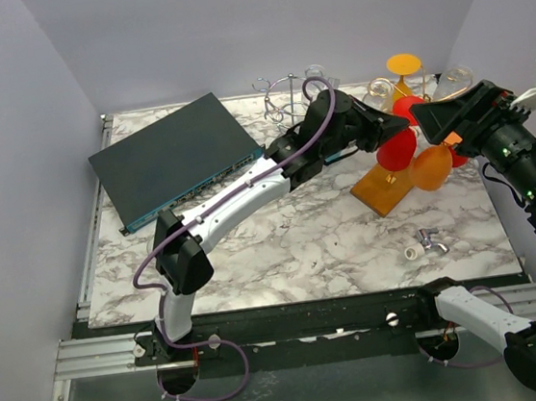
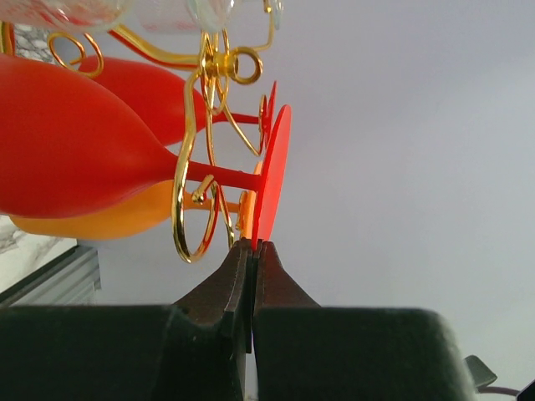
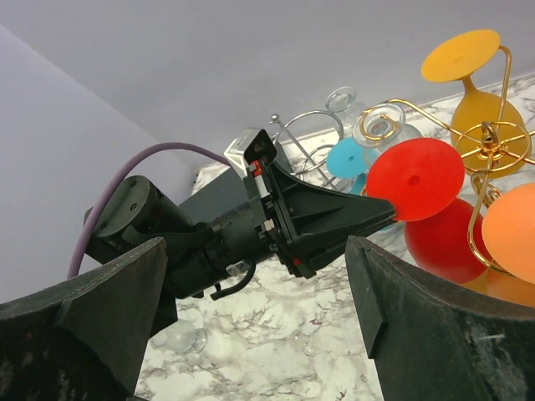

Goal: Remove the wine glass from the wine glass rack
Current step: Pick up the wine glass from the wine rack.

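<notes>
left gripper point(image 2: 253, 247): jaws pinched tight on the foot rim of the opaque red wine glass point(image 2: 75, 159) | glass: stem hooked in the gold wire rack point(image 2: 185, 167), not yet freed (the thin foot looks like the only reachable edge) | right gripper point(image 1: 431, 124): spread wide, empty, beside the rack

The marbled surface point(image 1: 283, 247) carries four things. The wine glass rack point(image 1: 388, 187) stands on its wooden base just below and nearside of the left gripper point(image 1: 403, 125). A dark flat box point(image 1: 181, 157) lies well to that gripper's left. A silver wire stand point(image 1: 285, 97) sits behind and left of it. A small metal fitting point(image 1: 426, 243) lies well apart on its near side.
</notes>
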Controlling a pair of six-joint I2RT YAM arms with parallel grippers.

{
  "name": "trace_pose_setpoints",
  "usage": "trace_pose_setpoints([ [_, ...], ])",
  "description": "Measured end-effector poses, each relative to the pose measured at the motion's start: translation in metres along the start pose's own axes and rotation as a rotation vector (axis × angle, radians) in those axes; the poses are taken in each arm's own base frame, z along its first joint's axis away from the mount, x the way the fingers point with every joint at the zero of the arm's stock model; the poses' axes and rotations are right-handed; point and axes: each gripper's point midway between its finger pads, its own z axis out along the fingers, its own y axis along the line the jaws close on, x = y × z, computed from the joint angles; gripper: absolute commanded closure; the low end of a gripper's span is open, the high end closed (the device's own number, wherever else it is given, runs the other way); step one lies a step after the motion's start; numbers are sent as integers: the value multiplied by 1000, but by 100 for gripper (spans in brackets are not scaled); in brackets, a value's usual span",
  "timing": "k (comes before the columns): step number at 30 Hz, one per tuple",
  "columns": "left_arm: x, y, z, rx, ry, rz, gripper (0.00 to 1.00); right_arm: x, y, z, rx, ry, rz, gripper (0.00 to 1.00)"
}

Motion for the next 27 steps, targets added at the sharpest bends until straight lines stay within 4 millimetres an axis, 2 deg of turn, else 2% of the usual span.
trace_pose_setpoints([
  [11, 26, 2, -2, -3, 67, 23, 100, 0, 0, -1, -1, -2, 0, 5],
  [17, 30, 20, -7, -43, 75, 32, 100, 0, 0, -1, -1, -2, 0, 5],
  [21, 32, 23, -19, -52, 77, 40, 100, 0, 0, -2, -2, -3, 0, 5],
  [27, 36, 27, -52, -57, 83, 61, 100, 2, 4, -3, -24, 9, -1, 4],
])
